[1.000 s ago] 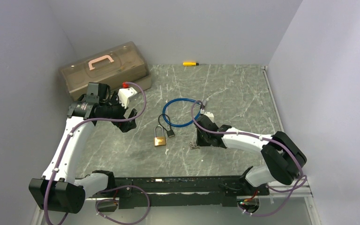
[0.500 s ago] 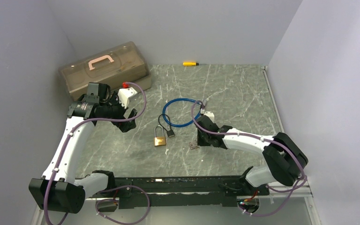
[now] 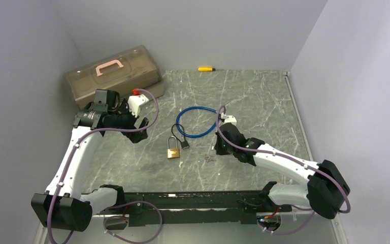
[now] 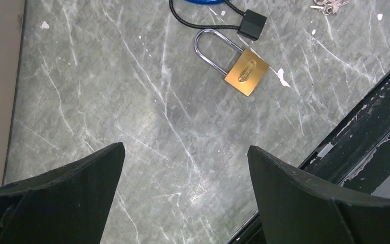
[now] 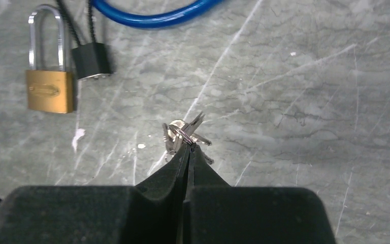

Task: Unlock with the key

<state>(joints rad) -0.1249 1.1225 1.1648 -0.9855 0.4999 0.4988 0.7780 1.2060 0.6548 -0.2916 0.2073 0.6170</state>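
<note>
The brass padlock lies flat on the counter with its shackle closed and pointing away from the arm bases; nothing is touching it. The key bunch sits near the padlock, on the side toward the right arm, with bare counter between the two. The right jaws are clenched, their tips empty and raised above the bunch. The left jaws are released, wide and empty, held above the counter on the padlock's opposite side, probably placed to steady the lock body. A small black cable lock lies just beside the top of the padlock's shackle, and a blue cable is coiled beyond it. A toolbox and a yellow tool are well apart from the padlock. Finding: the black lock crowds the shackle end, and the bunch holds several keys, so one must be singled out.
</note>
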